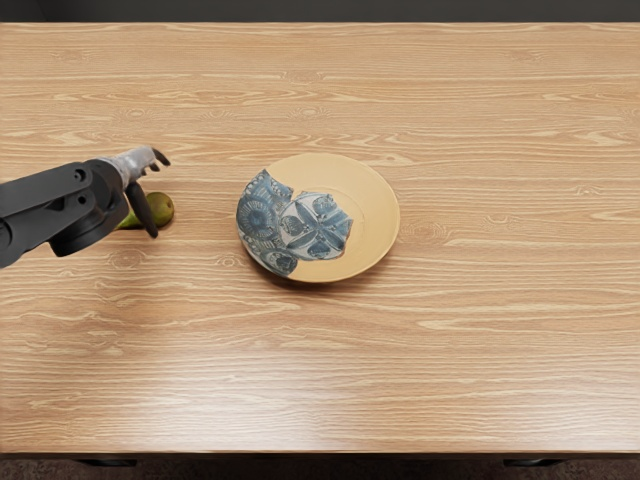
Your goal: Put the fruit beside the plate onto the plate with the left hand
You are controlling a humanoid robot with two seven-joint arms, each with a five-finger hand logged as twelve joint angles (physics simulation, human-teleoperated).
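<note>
Fruit [160, 208] lies toward the table's [450, 350] left edge, well apart from the plate [375, 212]. Left hand [140, 180] hovers over it, fingers [146, 210] spread (nothing held); close squarely around its middle before lifting.

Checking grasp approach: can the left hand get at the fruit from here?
Likely yes: the left hand is open right at the fruit, nothing between them; the plate sits well apart.

Dark charcoal left arm [45, 210], chunky and matte, rounded joint housing near the wrist. Pale grey robot hand [142, 175] next, slim black fingers [143, 208] tapering to fine points.
</note>
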